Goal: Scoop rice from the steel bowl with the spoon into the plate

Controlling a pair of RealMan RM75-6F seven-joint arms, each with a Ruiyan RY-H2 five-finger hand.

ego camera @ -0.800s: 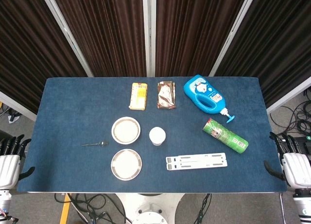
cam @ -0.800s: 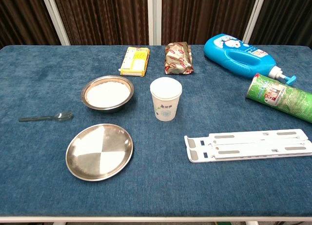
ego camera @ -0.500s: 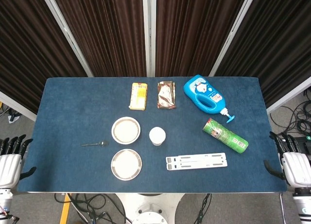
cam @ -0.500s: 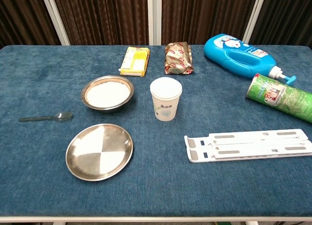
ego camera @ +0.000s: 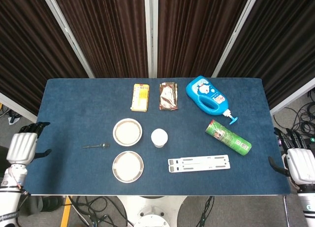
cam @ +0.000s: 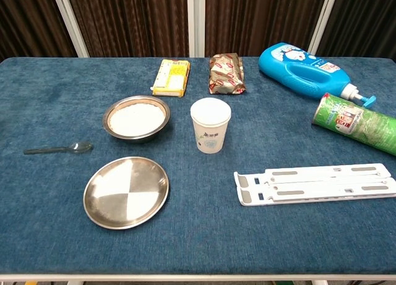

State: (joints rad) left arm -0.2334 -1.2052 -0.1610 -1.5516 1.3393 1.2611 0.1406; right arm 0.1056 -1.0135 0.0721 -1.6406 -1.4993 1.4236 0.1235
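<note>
Hands are appearing in the head view only: the left hand [ego camera: 22,147] is reaching in over the tabletop's [ego camera: 74,104] left edge, the right hand [ego camera: 300,163] just off its right edge near the front corner, both with fingers apart and holding nothing. Chest view is showing neither hand, but it is revealing detail that the overhead angle flattens: the bowl [cam: 136,118] is standing upright with white rice filling it, and the plate [cam: 126,191] is lying bare and reflective just in front of the bowl, toward the front edge. Spoon [cam: 59,149] is lying flat left of both, apart from them, its handle pointing to the left edge; in the head view the spoon [ego camera: 97,146] is showing only as a thin dark sliver. Cup [cam: 210,125] is standing right of the bowl. Along the back edge a yellow box [cam: 171,76] and a foil packet [cam: 226,74] are lying side by side. Blue bottle [cam: 307,69], green can [cam: 357,123] and white stand [cam: 315,184] are occupying the right half; the chest view is cutting off the can's far end.
</note>
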